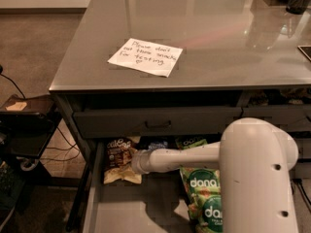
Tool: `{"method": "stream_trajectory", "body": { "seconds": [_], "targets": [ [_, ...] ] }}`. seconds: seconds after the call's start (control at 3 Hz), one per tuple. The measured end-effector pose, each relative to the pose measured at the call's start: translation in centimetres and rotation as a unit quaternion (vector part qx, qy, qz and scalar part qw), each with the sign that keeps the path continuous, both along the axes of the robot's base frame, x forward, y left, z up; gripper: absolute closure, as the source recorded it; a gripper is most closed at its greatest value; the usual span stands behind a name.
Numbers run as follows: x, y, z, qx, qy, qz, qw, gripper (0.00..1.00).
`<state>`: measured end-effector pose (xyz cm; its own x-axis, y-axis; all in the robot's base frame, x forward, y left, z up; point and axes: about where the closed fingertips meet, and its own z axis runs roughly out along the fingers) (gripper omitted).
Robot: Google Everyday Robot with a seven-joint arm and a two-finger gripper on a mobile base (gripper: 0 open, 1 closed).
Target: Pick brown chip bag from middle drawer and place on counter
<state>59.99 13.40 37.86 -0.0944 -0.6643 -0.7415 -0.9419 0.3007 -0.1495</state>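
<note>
The brown chip bag (pixel 118 159) lies at the back left of the open middle drawer (pixel 131 212), dark brown on top with a cream-tan lower part. My white arm reaches from the lower right across the drawer to the left. My gripper (pixel 131 162) is at the bag's right edge, right against it; the end of the arm hides most of it. The glossy grey counter (pixel 218 42) is above, with a white handwritten note (pixel 146 56) on it.
Green "dang" bags (pixel 204 198) lie in the drawer under my arm, and another green bag (pixel 190 141) and a small blue packet (pixel 156 143) sit at the back. A shut grey drawer with a bar handle (pixel 158 124) is just above. A black stand (pixel 24 125) is at the left.
</note>
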Motion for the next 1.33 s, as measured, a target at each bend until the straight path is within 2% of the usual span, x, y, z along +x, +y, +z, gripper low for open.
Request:
{"method": "stream_trajectory", "body": {
  "seconds": [0.33,1.0,1.33],
  "targets": [
    [-2.4,-0.8,2.2,0.013,0.006,0.017,0.9997,1.0],
    [-7.2,-3.7,7.4,0.036,-0.005,0.053,0.9979,1.0],
    [-9.5,-5.3,11.1,0.047,-0.007,0.066,0.9967,1.0]
  ]
}}
